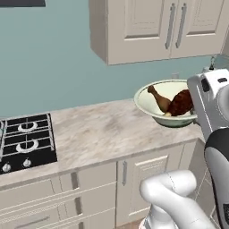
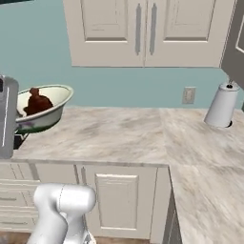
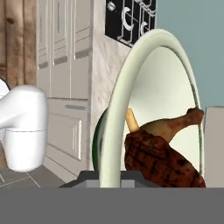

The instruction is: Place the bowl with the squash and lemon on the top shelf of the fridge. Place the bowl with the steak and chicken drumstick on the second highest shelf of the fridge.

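Left base view: bowl [image 1: 154,100] with steak [image 1: 181,103], chicken drumstick [image 1: 159,100], apparently lifted.

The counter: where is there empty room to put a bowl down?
Bare marble counter runs from the stove to the raised bowl of meat. More lies between that bowl and the paper towel roll. The corner by the roll is tightest.

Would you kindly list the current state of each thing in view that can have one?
Bowl: lifted off the counter, carried at the gripper, tilted slightly.
Steak: inside the bowl.
Chicken drumstick: inside the bowl, beside the steak.
Gripper: at the bowl's rim; fingertips hidden, so its grip cannot be confirmed.
Upper cabinet doors: closed.
Lower cabinet door: closed.
Paper towel roll: upright on the counter.
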